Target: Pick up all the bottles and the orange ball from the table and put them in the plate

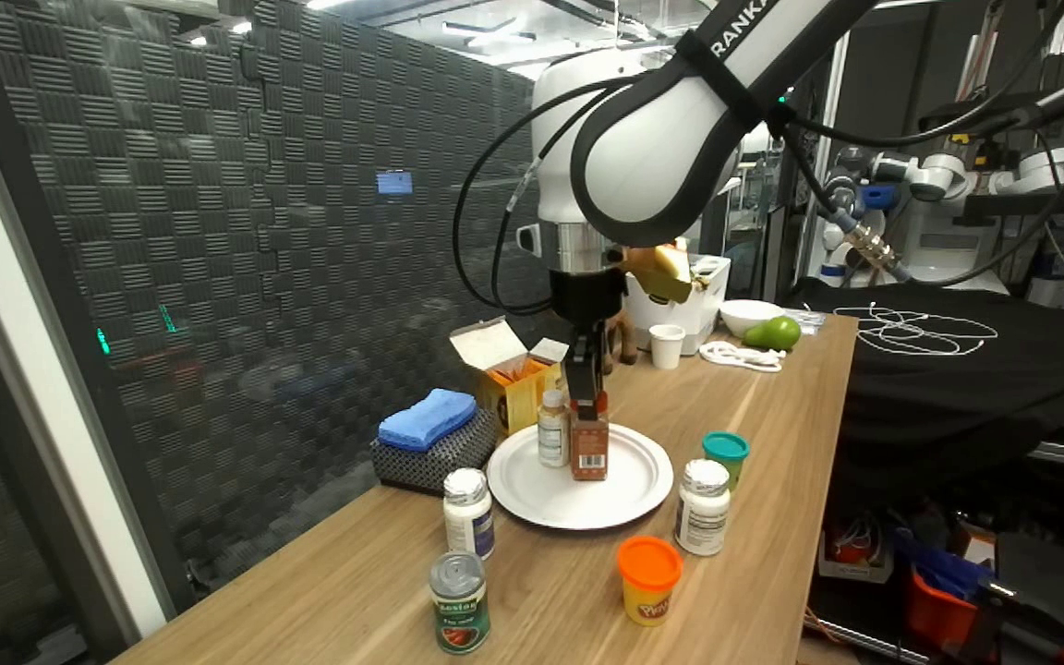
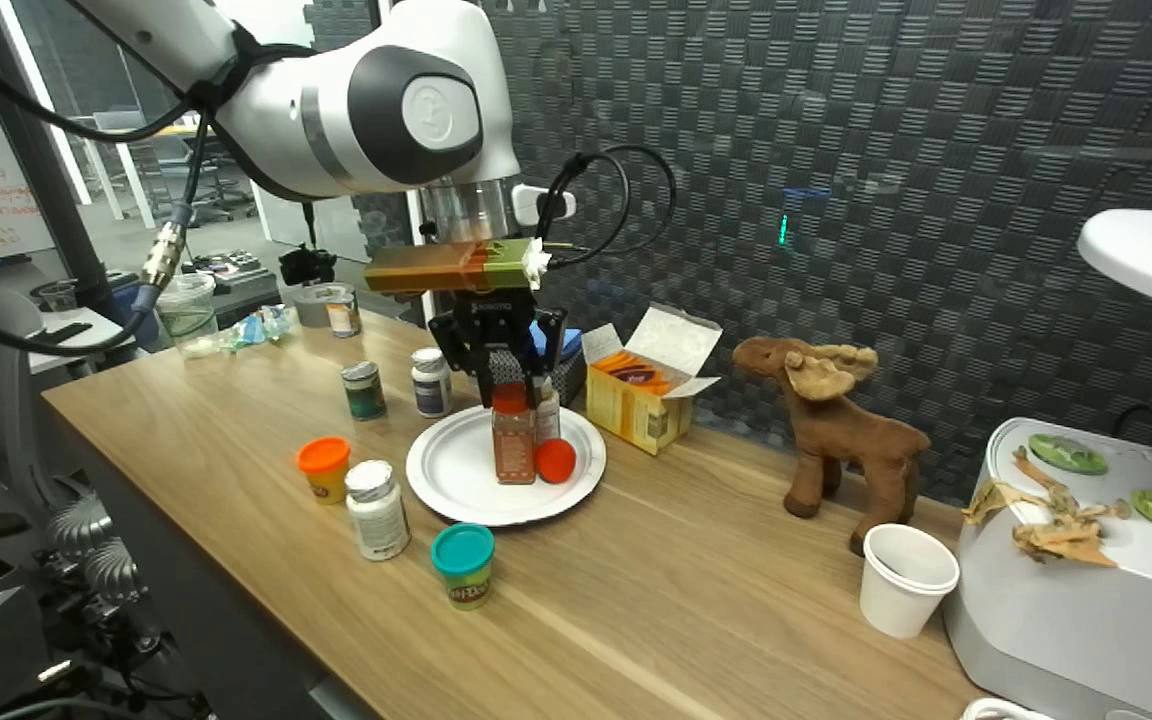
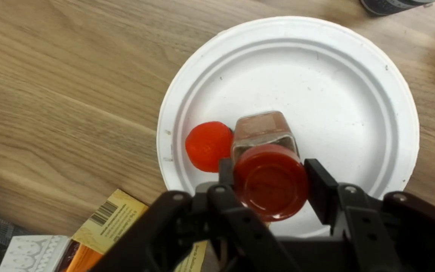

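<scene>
My gripper (image 3: 270, 175) is shut on the red cap of a square bottle (image 2: 514, 445), a finger pad on each side. That bottle is upright on the white plate (image 3: 395, 113), its base touching it. Close beside it on the plate lies the orange ball (image 3: 209, 146), hidden in an exterior view. A white-capped bottle (image 1: 552, 434) also stands on the plate, nearly covered by the gripper in the wrist view. Two white bottles stand on the wooden table (image 2: 656, 590): one (image 1: 468, 517) near the dark wall, another (image 1: 704, 508) across the plate.
Around the plate stand an orange-lidded tub (image 1: 650, 582), a teal-lidded tub (image 2: 463, 565) and a tin can (image 1: 460, 605). An open yellow carton (image 2: 646, 400) and a grey box with a blue cloth (image 1: 428, 417) edge the plate's wall side. Farther along are a toy moose (image 2: 846, 430) and cups (image 2: 904, 580).
</scene>
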Available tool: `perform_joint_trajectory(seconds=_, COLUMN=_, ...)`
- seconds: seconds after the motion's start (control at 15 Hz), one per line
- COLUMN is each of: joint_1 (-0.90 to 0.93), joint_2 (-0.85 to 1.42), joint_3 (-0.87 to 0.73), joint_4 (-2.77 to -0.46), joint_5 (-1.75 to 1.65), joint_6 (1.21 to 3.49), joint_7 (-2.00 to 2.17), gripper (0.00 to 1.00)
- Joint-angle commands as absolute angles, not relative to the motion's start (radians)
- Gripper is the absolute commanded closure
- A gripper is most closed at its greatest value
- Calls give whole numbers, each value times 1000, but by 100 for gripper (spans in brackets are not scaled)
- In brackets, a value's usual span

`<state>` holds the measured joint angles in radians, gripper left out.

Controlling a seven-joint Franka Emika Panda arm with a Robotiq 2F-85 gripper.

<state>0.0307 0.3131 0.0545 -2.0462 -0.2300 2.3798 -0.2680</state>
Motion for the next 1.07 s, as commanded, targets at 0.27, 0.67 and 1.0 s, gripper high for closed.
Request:
perform_joint_trajectory(seconds=0.27, joint_1=43, joint_2=296, joint_3=52, joint_4=-2031, joint_5=-234, joint_6=2376, joint_7=-244, gripper=0)
perform_joint_trajectory(seconds=0.67, joint_1=25, joint_2=154, joint_3=17, joint_4=-2123, joint_5=-225, joint_6=2414, joint_7=-129, gripper=0)
perform_joint_trajectory(seconds=1.0, joint_1=-22, joint_2=29, joint_3=-25, joint_4=-2247, joint_5=-143, joint_6=2410, joint_7=-45, gripper=0)
